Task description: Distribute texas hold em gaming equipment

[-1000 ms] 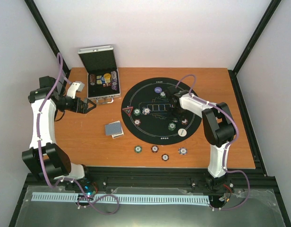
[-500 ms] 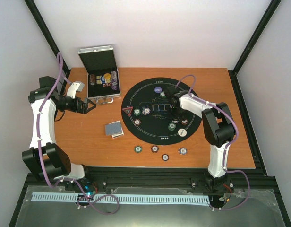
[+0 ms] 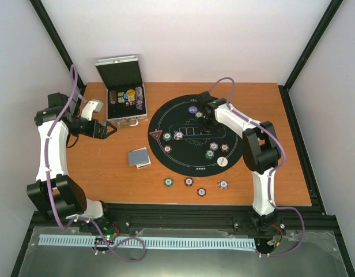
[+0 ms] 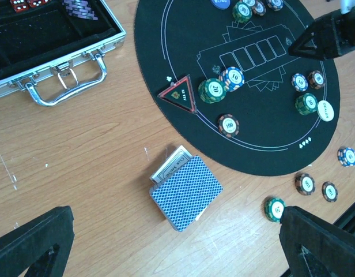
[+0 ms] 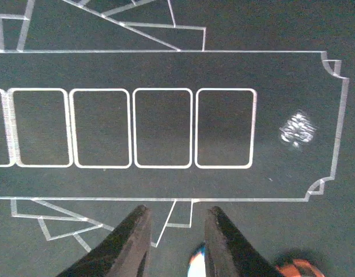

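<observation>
My right gripper point(image 3: 211, 128) hovers low over the black round mat point(image 3: 235, 147) by the right end of the card outlines; its fingers point(image 5: 131, 242) stand a little apart with nothing between them, also seen in the right wrist view point(image 5: 177, 214). My left gripper point(image 3: 105, 130) is wide open and empty above the wood, tilted toward the blue-backed card deck point(image 4: 186, 192). The red triangle marker point(image 4: 178, 95), a green chip point(image 4: 212, 90) and a blue-white chip point(image 4: 232, 78) lie at the mat's left. A white disc point(image 4: 325, 110) and a purple disc point(image 3: 193, 109) lie on the mat.
The open silver case point(image 3: 127, 104) with chips inside stands at the back left, its handle point(image 4: 65, 95) facing the deck. Several loose chips lie on the wood in front of the mat, among them a green one point(image 3: 168, 182) and a blue-white one point(image 3: 223, 184).
My right arm has swung toward the far side of the mat, uncovering the chips at the mat's right. The left arm and the objects have not moved.
</observation>
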{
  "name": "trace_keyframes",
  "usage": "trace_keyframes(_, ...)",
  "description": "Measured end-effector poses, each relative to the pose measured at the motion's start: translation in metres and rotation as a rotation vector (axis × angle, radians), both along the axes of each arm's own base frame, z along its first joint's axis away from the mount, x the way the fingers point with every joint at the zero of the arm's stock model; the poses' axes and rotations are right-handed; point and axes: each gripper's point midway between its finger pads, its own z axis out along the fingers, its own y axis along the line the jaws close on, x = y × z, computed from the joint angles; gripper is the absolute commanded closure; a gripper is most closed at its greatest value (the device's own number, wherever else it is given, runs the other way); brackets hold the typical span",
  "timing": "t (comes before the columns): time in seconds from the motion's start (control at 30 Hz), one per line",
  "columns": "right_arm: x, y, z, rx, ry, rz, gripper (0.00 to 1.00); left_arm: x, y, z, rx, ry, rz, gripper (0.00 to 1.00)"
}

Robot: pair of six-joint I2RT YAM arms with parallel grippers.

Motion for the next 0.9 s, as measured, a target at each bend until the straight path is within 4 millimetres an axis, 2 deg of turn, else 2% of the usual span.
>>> trace_keyframes(0.07, 0.003, 0.002, -0.016, -0.012, 0.026, 0.007, 0.74, 0.0, 0.001, -0.001, 0.016, -0.005, -0.009, 0.0)
trace_keyframes(0.2, -0.003, -0.001, -0.05, -0.049, 0.101, 0.016, 0.74, 0.0, 0.006, -0.01, 0.077, -0.018, -0.055, 0.0)
trace_keyframes(0.5, -0.008, -0.003, -0.052, -0.021, 0.054, 0.022, 0.74, -0.018, 0.007, -0.057, 0.157, 0.043, -0.245, 0.0)
trace_keyframes(0.6, -0.017, -0.006, -0.052, -0.01, 0.046, 0.023, 0.74, -0.022, 0.003, -0.07, 0.174, 0.05, -0.318, 0.0)
trace_keyframes(0.73, -0.03, -0.011, -0.052, -0.012, 0.062, 0.024, 0.73, -0.033, -0.016, -0.093, 0.223, 0.071, -0.443, 0.0)
trace_keyframes(0.9, -0.034, -0.013, -0.05, -0.013, 0.076, 0.018, 0.68, -0.044, -0.04, -0.125, 0.321, 0.076, -0.602, 0.0)
